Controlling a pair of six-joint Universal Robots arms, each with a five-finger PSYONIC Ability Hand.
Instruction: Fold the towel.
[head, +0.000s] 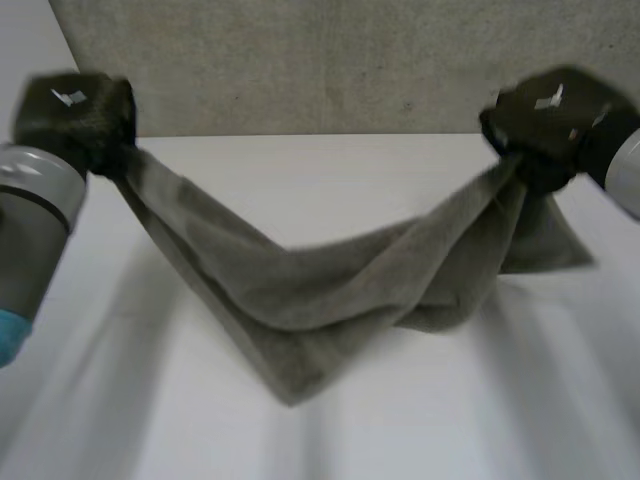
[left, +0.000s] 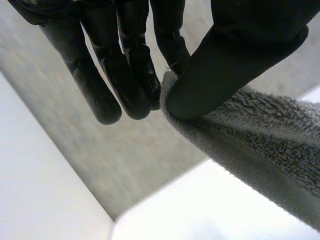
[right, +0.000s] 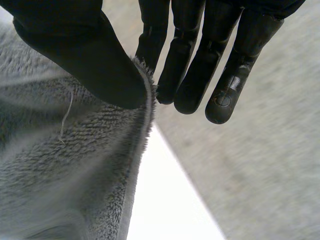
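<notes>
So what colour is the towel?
The towel is plain grey, no pattern; the right wrist view shows it best.

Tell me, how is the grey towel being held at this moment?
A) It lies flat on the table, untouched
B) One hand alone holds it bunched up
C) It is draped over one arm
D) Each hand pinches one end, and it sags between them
D: the left hand and the right hand each pinch an end of the towel between thumb and fingers, and its middle hangs low between them.
</notes>
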